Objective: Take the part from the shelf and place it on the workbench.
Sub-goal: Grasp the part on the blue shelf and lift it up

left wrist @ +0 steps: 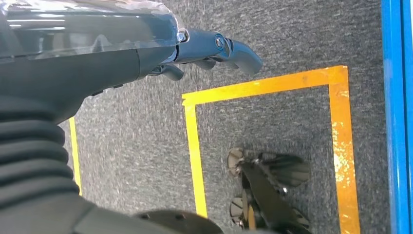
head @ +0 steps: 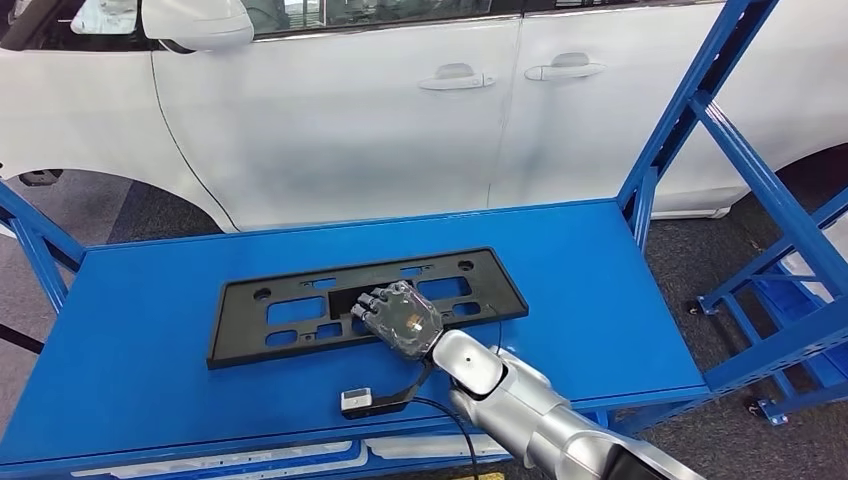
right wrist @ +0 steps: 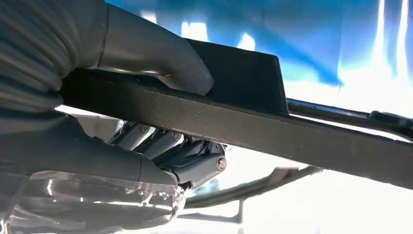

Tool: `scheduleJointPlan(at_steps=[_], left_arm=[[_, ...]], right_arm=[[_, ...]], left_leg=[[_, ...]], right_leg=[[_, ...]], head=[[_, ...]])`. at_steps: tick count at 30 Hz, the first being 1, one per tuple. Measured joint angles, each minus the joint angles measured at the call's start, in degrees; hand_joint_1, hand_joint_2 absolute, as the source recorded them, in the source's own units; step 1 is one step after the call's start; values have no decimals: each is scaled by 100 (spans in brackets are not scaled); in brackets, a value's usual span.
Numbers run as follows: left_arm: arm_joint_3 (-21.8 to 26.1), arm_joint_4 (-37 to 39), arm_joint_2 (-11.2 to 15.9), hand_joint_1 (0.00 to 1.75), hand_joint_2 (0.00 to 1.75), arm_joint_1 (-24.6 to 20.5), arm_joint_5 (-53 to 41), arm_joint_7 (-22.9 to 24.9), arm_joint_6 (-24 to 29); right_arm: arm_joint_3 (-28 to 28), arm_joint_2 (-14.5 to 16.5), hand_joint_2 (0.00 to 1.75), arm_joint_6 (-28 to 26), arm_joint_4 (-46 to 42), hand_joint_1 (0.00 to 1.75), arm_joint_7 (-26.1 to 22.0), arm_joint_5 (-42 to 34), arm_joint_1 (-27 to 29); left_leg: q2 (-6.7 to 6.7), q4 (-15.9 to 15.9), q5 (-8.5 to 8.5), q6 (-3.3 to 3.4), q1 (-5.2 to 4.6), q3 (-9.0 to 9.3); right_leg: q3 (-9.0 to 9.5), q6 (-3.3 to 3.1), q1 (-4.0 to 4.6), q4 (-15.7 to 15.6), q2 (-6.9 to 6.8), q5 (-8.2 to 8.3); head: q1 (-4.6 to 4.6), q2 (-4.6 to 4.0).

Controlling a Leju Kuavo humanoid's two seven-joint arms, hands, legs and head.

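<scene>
Basically, the black part (head: pixel 366 303), a flat frame w/ cutouts, is held tilted just above the blue counter (head: pixel 600 290), roughly mid-surface. The right robot hand (head: pixel 400 318) grips its near edge: in the right wrist view the thumb (right wrist: pixel 160 61) sits on one face and the fingers (right wrist: pixel 170 151) curl under the other. Pick-up looks under way, placement left; the left robot hand (left wrist: pixel 214 48) hangs over the floor, fingers loosely apart, holding nothing.
</scene>
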Motion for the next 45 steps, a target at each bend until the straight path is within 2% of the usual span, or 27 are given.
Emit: scheduleJointPlan(at_steps=[2, 3, 4, 6, 8, 11, 13, 16, 17, 18, 19, 21, 23, 25, 27, 29, 31, 32, 33, 34, 35, 37, 38, 39, 42, 43, 45], left_arm=[[53, 0, 10, 0, 175, 9, 21, -7, 1], [72, 0, 14, 0, 175, 18, 25, -27, 4], [93, 0, 19, 0, 175, 27, 27, -66, 14], [143, 0, 32, 0, 175, 33, 26, -145, 34], [187, 0, 46, 0, 175, 25, 17, -149, 16], [229, 0, 58, 0, 175, 23, 26, -177, -41], [285, 0, 62, 0, 175, 26, 68, -269, -73], [360, 0, 68, 0, 175, 22, 95, -383, -101], [370, 0, 68, 0, 175, 22, 87, -396, -102], [379, 0, 68, 0, 175, 20, 78, -399, -103], [388, 0, 68, 0, 175, 15, 68, -396, -104], [404, 0, 68, 0, 175, 0, 46, -382, -104], [413, 0, 69, 0, 175, -14, 28, -367, -105], [427, 0, 70, 0, 175, -17, 23, -357, -105], [444, 0, 79, 0, 175, -18, 21, -354, -102], [453, 0, 86, 0, 175, -23, 18, -351, -92], [455, 0, 90, 0, 175, -27, -4, -318, -68], [455, 0, 93, 0, 175, -29, -26, -278, -50], [455, 0, 97, 0, 175, -30, -53, -227, -33], [455, 0, 103, 0, 175, -33, -80, -173, -21], [455, 0, 108, 0, 175, -42, -104, -122, -15], [455, 0, 130, 0, 175, -77, -136, -32, -21], [455, 0, 141, 0, 175, -97, -145, 14, -26], [456, 0, 154, 0, 175, -113, -150, 62, -31], [457, 0, 200, 0, 175, -122, -171, 177, -25], [457, 0, 215, 0, 175, -126, -184, 203, -17], [457, 0, 242, 0, 175, -136, -211, 234, -1]], right_arm=[[-220, -147, 175, -47, -458, 175, -330, -558, 184], [-356, -230, 175, -19, -728, 175, -619, -1038, 295], [-526, -319, 175, 80, -1063, 175, -1000, -1703, 409], [-927, -487, 175, 479, -1854, 175, -1831, -3314, 632], [-1344, -614, 175, 1074, -2642, 175, -2471, -4795, 878], [-1880, -716, 175, 2071, -3753, 175, -3039, -6478, 1384], [-2127, -754, 175, 2885, -4479, 175, -3092, -7483, 1666], [-2311, -843, 175, 3973, -5245, 175, -2943, -8422, 1959], [-2326, -879, 175, 4235, -5404, 175, -2889, -8571, 2054], [-2329, -917, 175, 4460, -5521, 175, -2840, -8683, 2135], [-2327, -953, 175, 4648, -5609, 175, -2798, -8773, 2193], [-2324, -1021, 175, 4894, -5725, 175, -2744, -8902, 2239], [-2323, -1082, 175, 5003, -5796, 175, -2720, -8972, 2243], [-2323, -1127, 175, 5036, -5840, 175, -2713, -8996, 2253], [-2323, -1159, 175, 5056, -5871, 175, -2710, -9002, 2265], [-2323, -1185, 175, 5121, -5891, 175, -2743, -9000, 2268], [-2323, -1220, 175, 5185, -5897, 175, -2828, -8955, 2268], [-2323, -1238, 175, 5173, -5901, 175, -2863, -8921, 2265], [-2323, -1253, 175, 5115, -5913, 175, -2868, -8878, 2259], [-2323, -1262, 175, 5010, -5937, 175, -2844, -8826, 2248], [-2323, -1271, 175, 4874, -5969, 175, -2809, -8768, 2234], [-2323, -1298, 175, 4609, -6057, 175, -2778, -8630, 2203], [-2321, -1319, 175, 4508, -6103, 175, -2802, -8577, 2190], [-2317, -1341, 175, 4430, -6151, 175, -2842, -8541, 2178], [-2301, -1398, 175, 4295, -6276, 175, -2955, -8500, 2164], [-2298, -1411, 175, 4277, -6316, 175, -2985, -8482, 2170], [-2295, -1430, 175, 4261, -6392, 175, -3042, -8412, 2206]], left_leg=[[1, 683, -248, -31, 10, -315], [3, 738, -208, -35, 13, -339], [4, 547, -59, -33, 17, -243], [6, -260, 315, -12, 18, 167], [-7, -803, 464, 53, -3, 443], [-24, -887, 477, 183, -27, 458], [-18, -913, 510, 264, -19, 452], [-9, -925, 519, 322, -22, 436], [-8, -925, 516, 326, -28, 434], [-9, -923, 514, 329, -33, 434], [-10, -921, 513, 329, -37, 438], [-15, -918, 507, 321, -44, 456], [-21, -907, 498, 285, -67, 454], [-21, -905, 503, 225, -79, 439], [-18, -886, 476, 160, -82, 426], [-12, -574, 220, 109, -74, 303], [-7, 157, -218, 70, -48, 19], [-6, 509, -376, 51, -40, -110], [-6, 704, -435, 38, -35, -162], [-5, 662, -380, 32, -31, -102], [-5, 388, -233, 33, -28, 71], [-6, -433, 80, 64, -34, 535], [-9, -719, 168, 93, -43, 678], [-13, -864, 206, 127, -54, 738], [-7, -902, 290, 237, -60, 690], [4, -915, 338, 281, -53, 663], [24, -935, 439, 348, -39, 574]], right_leg=[[-1, -4, 7, 7, 0, -7], [3, 0, 9, 16, 3, -15], [11, 9, 7, 28, 9, -27], [36, 47, 9, 62, 25, -64], [47, 103, 27, 91, 35, -95], [27, 201, 23, 100, 36, -99], [-65, 266, 1, 293, 32, -248], [-550, 329, -18, 1323, 28, -787], [-705, 338, -20, 1634, 27, -886], [-776, 340, -20, 1764, 27, -879], [-731, 332, -21, 1660, 26, -763], [-361, 284, -15, 898, 26, -365], [-50, 230, 12, 246, 25, -127], [-7, 189, 40, 115, 29, -98], [-15, 122, 15, 74, 21, -54], [-22, 52, -19, 18, -1, 5], [-62, 23, -16, 20, -19, 34], [-91, 21, -12, 34, -24, 44], [-121, 24, -10, 52, -28, 53], [-148, 31, -10, 74, -29, 62], [-171, 41, -12, 96, -28, 70], [-208, 74, -3, 144, -28, 88], [-224, 98, 5, 161, -28, 101], [-239, 130, 12, 172, -29, 119], [-269, 242, 0, 167, -18, 177], [-308, 273, -8, 225, -11, 100], [-488, 317, -29, 660, -1, -314]], head=[[1, 0], [1, 0], [1, 0], [1, 0], [1, 0], [1, 0], [1, 0], [1, 0], [1, 0], [1, 0], [1, 0], [1, 0], [1, 0], [1, 0], [1, 0], [1, 0], [1, 0], [1, 0], [1, 0], [1, 0], [1, 0], [1, 0], [1, 0], [1, 0], [1, 0], [1, 0], [1, 0]])
